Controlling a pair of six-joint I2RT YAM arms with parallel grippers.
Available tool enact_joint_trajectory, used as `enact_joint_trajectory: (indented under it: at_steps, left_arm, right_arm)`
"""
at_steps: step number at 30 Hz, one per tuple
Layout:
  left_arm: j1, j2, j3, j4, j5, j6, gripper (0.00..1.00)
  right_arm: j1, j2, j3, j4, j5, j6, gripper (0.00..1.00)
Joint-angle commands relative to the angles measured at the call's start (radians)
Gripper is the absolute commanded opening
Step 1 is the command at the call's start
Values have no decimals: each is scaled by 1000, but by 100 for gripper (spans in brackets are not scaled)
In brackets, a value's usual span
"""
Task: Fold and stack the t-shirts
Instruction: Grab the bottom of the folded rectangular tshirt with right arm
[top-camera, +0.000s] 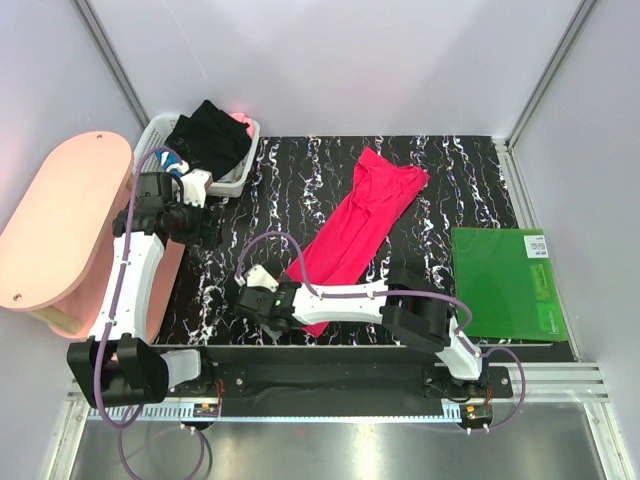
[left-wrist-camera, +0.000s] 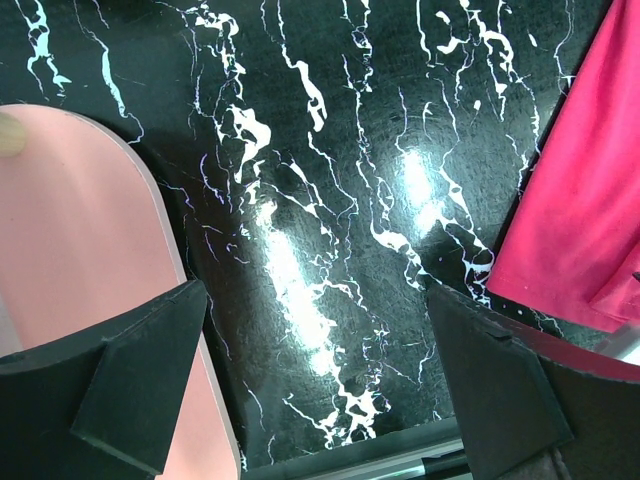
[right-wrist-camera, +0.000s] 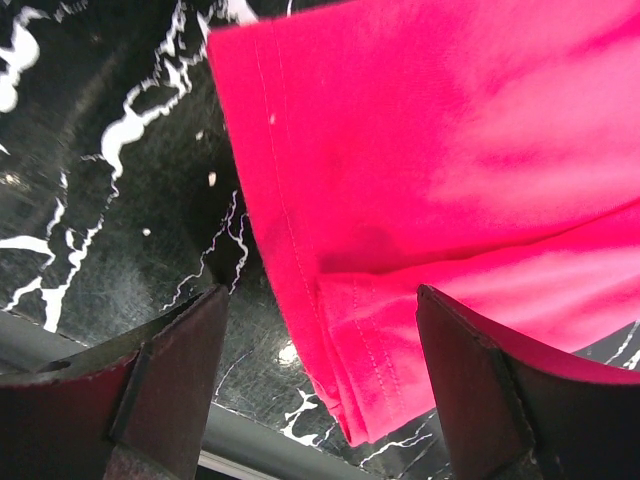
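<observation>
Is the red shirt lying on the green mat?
No, the red shirt lies on the black marbled table, apart from the green mat.

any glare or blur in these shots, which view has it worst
Left wrist is worst: two bright glare patches on the glossy table wash out the marbling there. Right wrist: the red t-shirt looks oversaturated and goes soft toward the upper right, though the hem stitching is sharp. Top external: evenly lit and sharp, with no hot spots on the table.
</observation>
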Motion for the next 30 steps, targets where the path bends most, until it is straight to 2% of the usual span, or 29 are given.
enact_joint_trajectory:
  at_steps: [1, 6, 11, 21, 30]
  left_arm:
    - [4, -11, 32, 26, 32, 6, 99]
    - [4, -15, 30, 23, 31, 3, 99]
    - [4, -27, 27, 21, 14, 11, 99]
    - [4, -26, 47, 23, 6, 11, 99]
    - [4, -21, 61, 21, 20, 3, 99]
  right_arm:
    - [11, 5, -27, 26, -20, 37, 83]
    - [7, 15, -39, 33, -13, 34, 83]
    - [-41, 13, -76, 65, -72, 57, 83]
    - [-50, 7, -160, 69, -89, 97, 78]
    - [-50, -25, -223, 18, -15, 57, 76]
